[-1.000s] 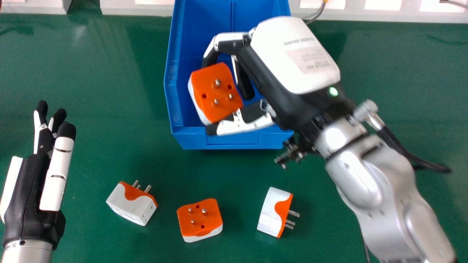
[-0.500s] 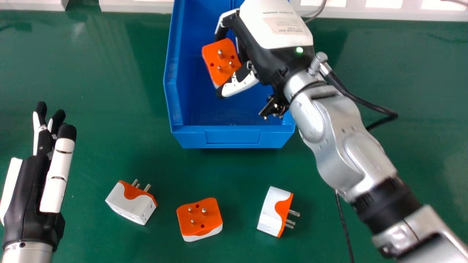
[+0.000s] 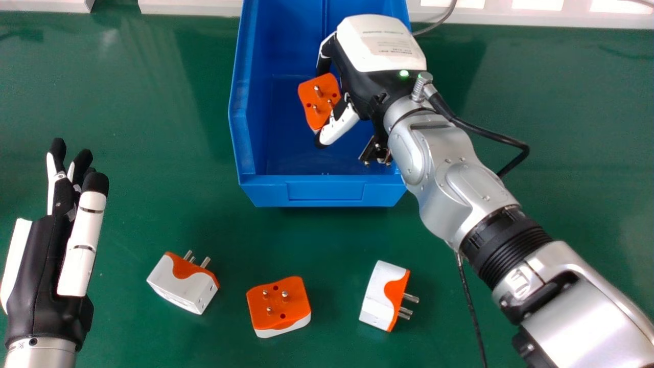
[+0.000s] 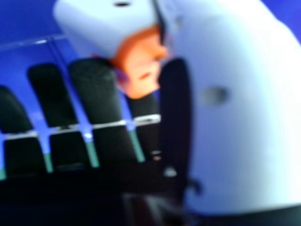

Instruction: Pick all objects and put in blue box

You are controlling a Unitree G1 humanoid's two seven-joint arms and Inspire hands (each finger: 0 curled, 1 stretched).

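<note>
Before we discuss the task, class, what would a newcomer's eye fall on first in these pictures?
Probably the large blue box at the far middle of the green table, with the robot's right hand inside its outline, gripping an orange-faced plug adapter. Next, the three orange-and-white adapters spread across the table in front of the box: left, middle and right.
</note>
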